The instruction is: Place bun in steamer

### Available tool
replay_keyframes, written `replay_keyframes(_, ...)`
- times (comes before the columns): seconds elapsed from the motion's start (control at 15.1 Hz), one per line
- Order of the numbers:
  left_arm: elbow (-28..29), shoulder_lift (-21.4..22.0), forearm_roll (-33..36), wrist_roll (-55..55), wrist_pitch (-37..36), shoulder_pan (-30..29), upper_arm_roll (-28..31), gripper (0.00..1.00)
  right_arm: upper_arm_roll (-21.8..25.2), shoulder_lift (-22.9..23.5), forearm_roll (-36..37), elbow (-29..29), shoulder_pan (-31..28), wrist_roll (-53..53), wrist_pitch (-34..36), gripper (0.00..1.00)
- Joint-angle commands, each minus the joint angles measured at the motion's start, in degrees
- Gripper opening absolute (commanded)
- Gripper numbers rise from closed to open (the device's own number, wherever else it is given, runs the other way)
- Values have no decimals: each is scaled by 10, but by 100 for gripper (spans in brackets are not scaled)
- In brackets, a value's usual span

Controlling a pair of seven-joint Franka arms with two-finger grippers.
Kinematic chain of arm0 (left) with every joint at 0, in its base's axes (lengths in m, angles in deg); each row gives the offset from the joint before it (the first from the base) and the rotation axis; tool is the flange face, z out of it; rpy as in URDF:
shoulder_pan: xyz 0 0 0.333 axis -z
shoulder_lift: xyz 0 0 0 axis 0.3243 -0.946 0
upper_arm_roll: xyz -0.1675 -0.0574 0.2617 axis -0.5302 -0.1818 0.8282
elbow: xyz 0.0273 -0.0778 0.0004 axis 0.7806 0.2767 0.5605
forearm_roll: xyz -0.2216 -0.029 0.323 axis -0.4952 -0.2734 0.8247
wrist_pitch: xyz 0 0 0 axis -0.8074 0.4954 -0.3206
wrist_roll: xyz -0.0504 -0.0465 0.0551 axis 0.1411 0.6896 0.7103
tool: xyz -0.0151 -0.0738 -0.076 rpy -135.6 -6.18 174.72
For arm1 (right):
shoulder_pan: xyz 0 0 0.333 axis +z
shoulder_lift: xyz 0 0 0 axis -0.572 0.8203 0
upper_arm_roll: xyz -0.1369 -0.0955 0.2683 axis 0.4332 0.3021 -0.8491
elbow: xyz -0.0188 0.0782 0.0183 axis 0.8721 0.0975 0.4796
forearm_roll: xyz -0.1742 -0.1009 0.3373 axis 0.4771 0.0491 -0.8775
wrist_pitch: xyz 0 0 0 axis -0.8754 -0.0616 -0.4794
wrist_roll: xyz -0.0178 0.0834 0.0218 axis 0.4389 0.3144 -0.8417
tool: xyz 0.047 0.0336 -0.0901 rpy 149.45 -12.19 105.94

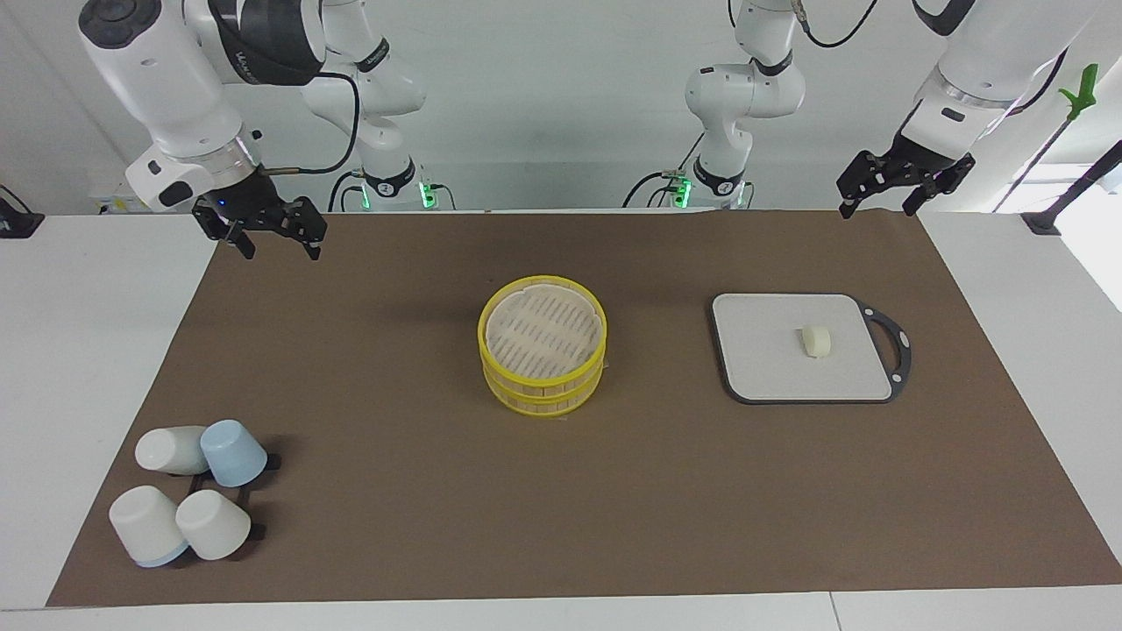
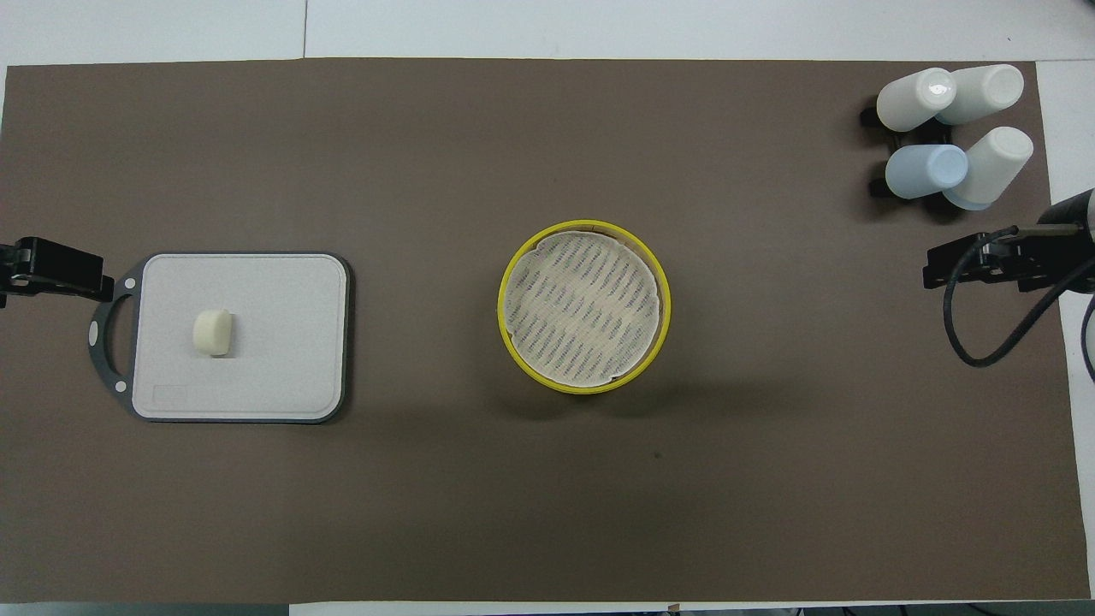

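Bun (image 1: 816, 341) lies on the grey board (image 1: 763, 372) in the facing view, toward the left arm's end of the table. The left gripper (image 1: 879, 205) hangs in the air over the brown mat's (image 1: 421, 491) edge at the left arm's end, its fingers apart and holding nothing. The bun is well apart from this gripper and lower than it, on the board. The steamer (image 1: 543, 344) stands at the middle of the mat, open on top, with a pale liner inside and nothing on it. It sits between the two grippers and far from both. The right gripper (image 1: 278, 248) hangs over the mat's edge at the right arm's end, fingers also apart and empty. Four upturned cups (image 1: 188, 495), three white and one blue, stand farther from the robots than this gripper.

In the overhead view, the left gripper (image 2: 53, 265) shows at the picture's edge, just beside the board's handle (image 2: 104, 329). The bun (image 2: 213, 332) rests on the board (image 2: 282, 342), near this gripper. The steamer (image 2: 584, 309) is in the middle. The right gripper (image 2: 984, 257) is close to the cups (image 2: 954, 128).
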Motion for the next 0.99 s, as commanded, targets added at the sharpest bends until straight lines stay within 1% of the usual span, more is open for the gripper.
replay_keyframes(0.0, 32, 23, -6, 4, 23, 6, 3, 100, 1, 2, 6, 7, -1, -9, 12, 100)
replay_keyframes(0.2, 33, 24, -6, 4, 23, 6, 3, 100, 1, 0, 6, 4, -1, -6, 11, 100)
replay_keyframes(0.33, 32, 23, -6, 5, 23, 6, 3, 100, -9, -6, -5, -2, -2, -13, 16, 100)
replay_keyframes(0.4, 33, 23, -6, 5, 23, 6, 3, 100, -25, -6, -14, 2, -1, -11, 13, 100)
replay_keyframes(0.46, 33, 24, -6, 4, 23, 6, 3, 100, -57, -5, -25, 3, 6, 4, 0, 100)
replay_keyframes(0.53, 38, 25, -6, 1, 26, 5, 3, 100, -78, 6, -30, 10, 20, 48, -16, 100)
replay_keyframes(0.6, 55, 34, -6, -1, 37, 5, 3, 100, -89, 36, -30, 33, 44, 102, -19, 100)
replay_keyframes(0.66, 101, 52, -6, -9, 64, 2, 4, 100, -92, 85, -24, 86, 90, 156, -14, 100)
replay_keyframes(0.73, 166, 76, -6, -22, 106, 1, 4, 100, -89, 145, -17, 141, 141, 222, -6, 100)
replay_keyframes(0.79, 241, 101, -6, -39, 166, -2, 5, 100, -89, 193, -15, 186, 175, 282, -13, 100)
replay_keyframes(0.86, 305, 111, -4, -51, 223, -5, 7, 100, -89, 230, -9, 212, 200, 318, -26, 100)
replay_keyframes(0.93, 347, 112, -4, -65, 264, -14, 8, 100, -89, 240, 2, 213, 222, 323, -60, 100)
